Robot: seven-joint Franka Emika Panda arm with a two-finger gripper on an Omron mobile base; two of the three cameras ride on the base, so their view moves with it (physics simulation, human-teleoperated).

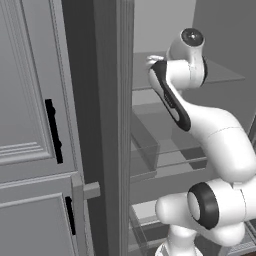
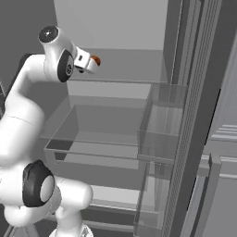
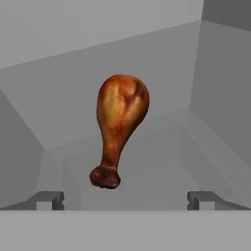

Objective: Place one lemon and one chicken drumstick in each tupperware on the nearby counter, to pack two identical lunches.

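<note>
An open grey fridge (image 2: 115, 28) is seen ahead of the base, its plain back wall and side walls enclosing several levels. To its left in the left base view, grey cabinet doors (image 1: 27, 90) with black handles (image 1: 53, 131) are noted, and the edge of the fridge door (image 1: 117, 125) stands between them and the interior. In the right base view the door's inner side carries clear bins (image 2: 159, 134), one above another. Inside, an upper grey shelf (image 2: 125, 88) is seen, with a wide clear drawer (image 2: 92, 139) beneath it and a paler level lower still. The white arm (image 1: 220, 140) is raised and bent, with its hand reaching in at the height of the upper shelf. The gripper (image 3: 125, 200) is seen in the hand view with its two dark tips set wide apart and nothing between them; in the right base view it (image 2: 90, 64) is partly hidden by the hand. The chicken drumstick (image 3: 119, 127), glossy orange-brown, lies on the grey shelf surface straight ahead of the tips, near them but apart, its bulbous end away from the hand and its knobbed bone end towards it. In the right base view a small part of the drumstick (image 2: 96, 59) shows just beyond the hand.
</note>
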